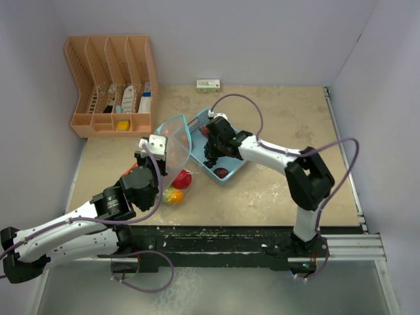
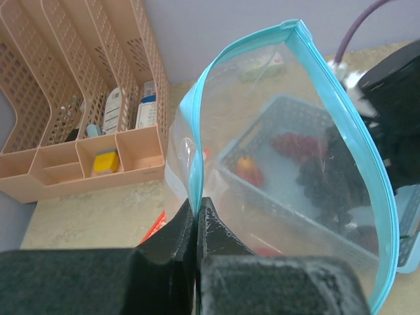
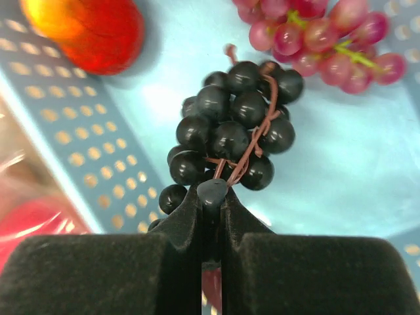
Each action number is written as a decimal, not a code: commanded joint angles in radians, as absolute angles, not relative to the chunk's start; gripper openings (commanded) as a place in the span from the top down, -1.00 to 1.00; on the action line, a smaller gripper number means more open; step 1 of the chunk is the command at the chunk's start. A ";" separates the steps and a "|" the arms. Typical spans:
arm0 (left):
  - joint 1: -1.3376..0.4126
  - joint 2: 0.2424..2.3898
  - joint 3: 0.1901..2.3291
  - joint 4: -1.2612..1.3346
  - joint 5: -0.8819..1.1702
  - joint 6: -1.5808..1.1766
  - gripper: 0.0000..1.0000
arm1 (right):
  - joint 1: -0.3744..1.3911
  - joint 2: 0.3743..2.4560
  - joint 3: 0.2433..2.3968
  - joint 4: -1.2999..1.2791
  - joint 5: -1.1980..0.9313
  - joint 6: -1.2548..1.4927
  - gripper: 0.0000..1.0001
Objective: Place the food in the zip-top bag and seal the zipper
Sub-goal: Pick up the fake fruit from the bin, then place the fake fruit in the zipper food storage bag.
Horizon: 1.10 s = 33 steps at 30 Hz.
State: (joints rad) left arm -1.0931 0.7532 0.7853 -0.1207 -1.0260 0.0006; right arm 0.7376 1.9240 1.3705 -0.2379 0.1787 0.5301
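My left gripper (image 1: pixel 152 152) is shut on the teal zipper rim (image 2: pixel 195 177) of the clear zip-top bag (image 1: pixel 174 141) and holds its mouth open and upright. A red pepper (image 1: pixel 182 178) and a green-orange mango (image 1: pixel 173 195) lie at the bag's bottom end. My right gripper (image 1: pixel 214 148) is over the blue basket (image 1: pixel 199 121), shut on the stem of the dark purple grapes (image 3: pixel 233 131). Pink-red grapes (image 3: pixel 315 33) and a red-orange fruit (image 3: pixel 88 29) lie on the basket floor (image 3: pixel 341 164). A red piece (image 1: pixel 222 172) sits at the basket's near corner.
The orange rack (image 1: pixel 111 85) with white bottles and a yellow piece (image 2: pixel 105 161) stands at the back left, close behind the bag. A small white and green box (image 1: pixel 208 84) lies at the back wall. Walls close in on three sides.
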 commanded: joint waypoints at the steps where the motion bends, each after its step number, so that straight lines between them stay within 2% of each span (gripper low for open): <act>1: -1.088 0.764 0.766 -0.075 -1.039 -0.006 1.00 | 0.733 1.698 1.335 -0.167 0.205 0.520 1.00; 12: -1.082 0.851 0.733 0.008 -1.013 -0.023 1.00 | 0.733 1.317 1.220 -0.114 0.149 0.529 1.00; 20: -1.045 0.951 0.718 0.076 -0.955 -0.050 1.00 | 0.734 1.171 1.185 -0.038 0.069 0.522 1.00; 26: -1.036 0.999 0.736 0.101 -0.918 -0.057 1.00 | 0.767 1.175 1.100 0.128 0.017 0.639 1.00; 33: -1.034 1.006 0.761 0.096 -0.910 -0.047 1.00 | 0.878 1.310 1.145 0.216 0.054 0.661 1.00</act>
